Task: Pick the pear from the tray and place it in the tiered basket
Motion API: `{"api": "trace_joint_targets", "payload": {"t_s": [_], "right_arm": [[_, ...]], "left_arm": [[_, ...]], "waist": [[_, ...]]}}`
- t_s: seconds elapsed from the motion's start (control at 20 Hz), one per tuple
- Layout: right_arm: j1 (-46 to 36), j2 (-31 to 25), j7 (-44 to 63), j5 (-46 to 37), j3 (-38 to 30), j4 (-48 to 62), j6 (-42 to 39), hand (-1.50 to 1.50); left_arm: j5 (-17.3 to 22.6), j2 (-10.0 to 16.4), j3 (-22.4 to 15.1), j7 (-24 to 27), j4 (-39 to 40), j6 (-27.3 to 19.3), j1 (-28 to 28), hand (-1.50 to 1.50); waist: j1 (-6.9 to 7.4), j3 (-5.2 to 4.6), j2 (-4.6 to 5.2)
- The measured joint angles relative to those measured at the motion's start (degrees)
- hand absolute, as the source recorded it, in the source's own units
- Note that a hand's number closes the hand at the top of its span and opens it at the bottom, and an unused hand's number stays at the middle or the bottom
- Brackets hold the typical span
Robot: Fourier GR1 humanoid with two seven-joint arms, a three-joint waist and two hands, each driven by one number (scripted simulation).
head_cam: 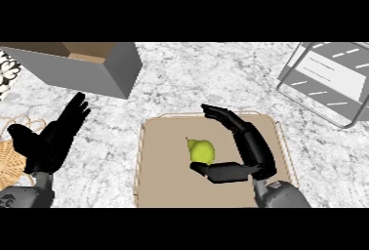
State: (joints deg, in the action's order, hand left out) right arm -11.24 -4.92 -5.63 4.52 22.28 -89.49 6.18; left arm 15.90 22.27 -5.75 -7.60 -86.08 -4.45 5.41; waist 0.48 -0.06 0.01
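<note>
The pear (202, 151) lies on the brown tray (164, 181), a little left of the tray's middle, with its narrow end pointing to the far side. The right hand (258, 158) is over the tray just right of the pear and is spread wide. Its fingers (229, 122) arch away toward the tray's far edge and bend left above the pear. Its thumb (216, 172) lies across the near side, with the tip just beside the pear's rounded end. The pear sits in the gap between thumb and fingers, but nothing has closed around it, and I cannot tell whether the thumb touches it. The left hand (52, 139) rests open over the marble counter (202, 73) left of the tray, fingers straight and pointing to the far side. The tiered basket (331, 73), a wire frame with grey shelves, stands at the far right, well apart from the tray. An open grey box (86, 66) sits at the far left, and a woven mat (10, 158) shows at the left edge.
</note>
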Motion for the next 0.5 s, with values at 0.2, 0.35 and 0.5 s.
{"api": "trace_joint_targets", "payload": {"t_s": [0.2, 0.35, 0.5], "right_arm": [[-2.4, -5.7, 3.5, -6.8, 0.6, -3.4, 0.0, -1.50], [-5.2, -12.4, 8.5, -11.9, 1.2, -6.3, -2.8, -1.50], [-8.7, -18.5, 14.2, -15.0, 3.7, -8.3, -9.3, -1.50]], "left_arm": [[0.2, -0.2, 0.7, -0.2, 0.2, 0.2, -0.5, 0.00], [0.6, 0.2, 1.3, -0.4, 0.2, 0.7, -1.0, 0.00], [0.5, -0.1, 1.1, -0.6, -0.1, 0.6, -0.9, 0.00]], "waist": [[-0.54, -0.02, -0.19], [-0.76, -0.08, -0.39], [-0.64, -0.15, -0.50]]}}
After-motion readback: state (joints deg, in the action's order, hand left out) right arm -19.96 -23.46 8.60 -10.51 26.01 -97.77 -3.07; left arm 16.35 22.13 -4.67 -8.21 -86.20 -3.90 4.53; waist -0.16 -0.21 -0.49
